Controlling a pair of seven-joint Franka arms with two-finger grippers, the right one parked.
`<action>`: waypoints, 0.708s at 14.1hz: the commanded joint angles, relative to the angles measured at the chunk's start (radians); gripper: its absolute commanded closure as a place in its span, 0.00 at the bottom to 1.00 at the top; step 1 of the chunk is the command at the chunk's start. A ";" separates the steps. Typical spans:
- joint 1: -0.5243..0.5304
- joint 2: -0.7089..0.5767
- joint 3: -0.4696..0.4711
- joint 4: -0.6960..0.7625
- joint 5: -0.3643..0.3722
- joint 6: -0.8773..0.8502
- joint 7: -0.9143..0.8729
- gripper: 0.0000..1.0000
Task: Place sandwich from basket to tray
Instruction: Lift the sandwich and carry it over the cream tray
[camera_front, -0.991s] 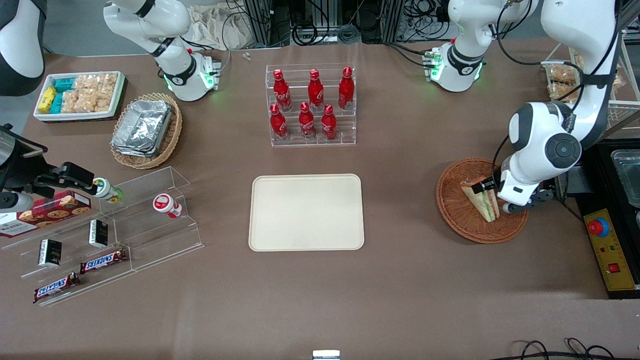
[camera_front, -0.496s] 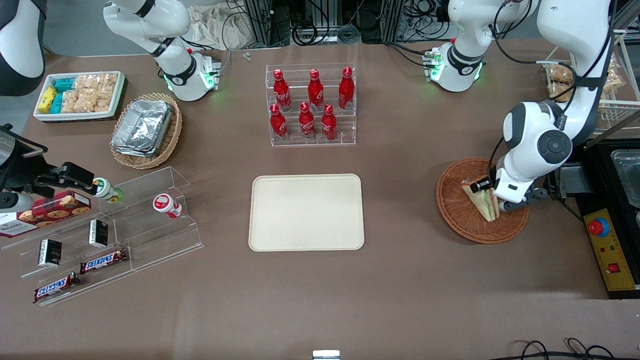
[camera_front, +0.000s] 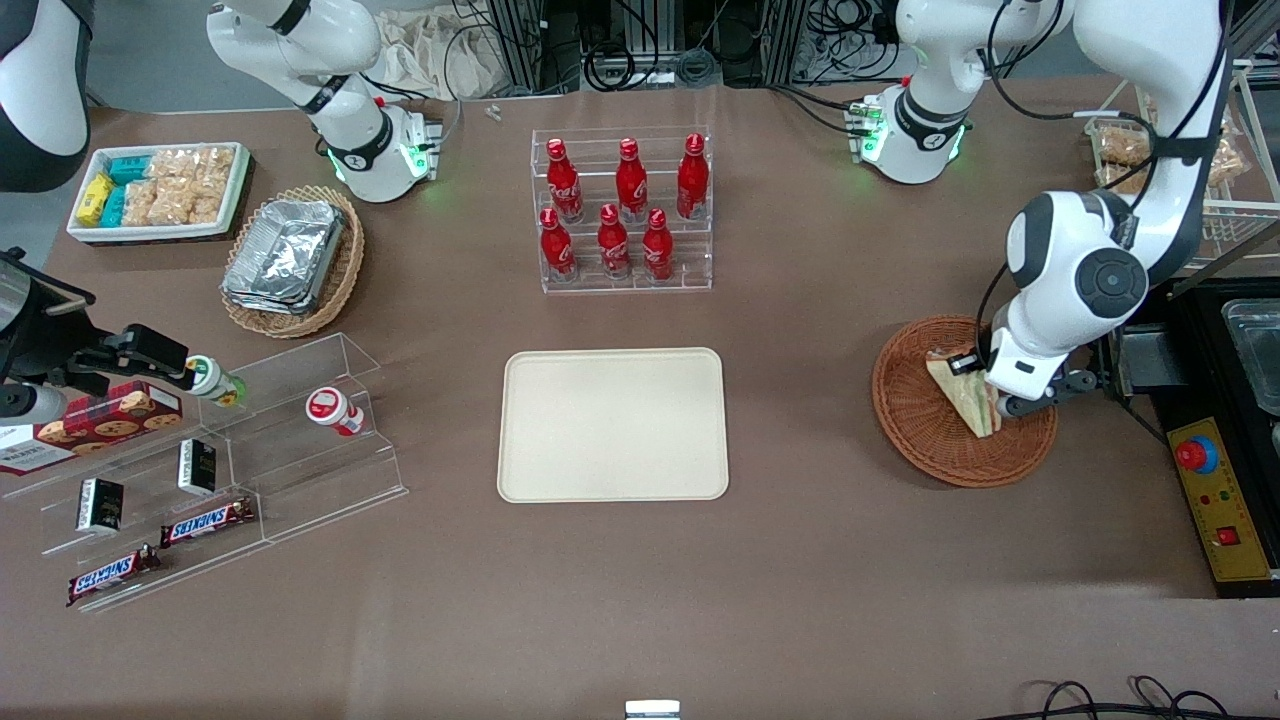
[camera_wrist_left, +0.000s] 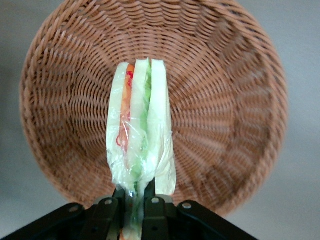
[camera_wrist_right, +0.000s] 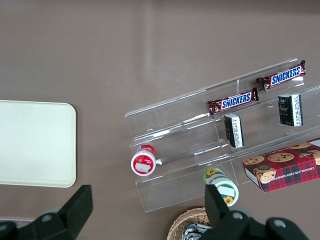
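A: Item one, end effector?

B: Gripper (camera_wrist_left: 134, 202), left arm, poised over the basket (camera_front: 915, 425). Its two fingers are pinched close together on the wrapped end of the sandwich (camera_wrist_left: 141, 145). In the front view the gripper (camera_front: 975, 385) sits low inside the basket rim, with the arm's white wrist above it.

A: Item two, the sandwich. Location and attitude?

B: Held in the gripper, over the middle of the basket. Wedge stands on edge, filling layers showing green, white and orange-red in clear film. Its long axis runs straight out from between the fingers. Whether its lower edge touches the wicker or has cleared it cannot be told. In the front view the sandwich (camera_front: 965, 398) points its narrow end nearer the front camera.

A: Item three, destination?

B: Tray (camera_front: 612, 424), cream, nothing on it, mid-table. It lies well apart from the basket, toward the parked arm's end, at about the same nearness to the front camera. So I judge the carry to be a lift, then a sideways traverse.

A: Other stock?

B: Rack of red bottles (camera_front: 624, 212), farther from the front camera than the tray. Clear stepped shelf (camera_front: 330, 460) with snack bars, toward the parked arm's end. Neither lies between basket and tray.

A: Risk?

B: Probably the film slipping, since the pinch is at one end only.
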 joint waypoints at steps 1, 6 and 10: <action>-0.042 -0.078 -0.042 0.082 0.013 -0.176 -0.026 1.00; -0.052 -0.041 -0.203 0.312 -0.027 -0.354 -0.026 1.00; -0.076 -0.003 -0.316 0.332 -0.033 -0.335 -0.031 1.00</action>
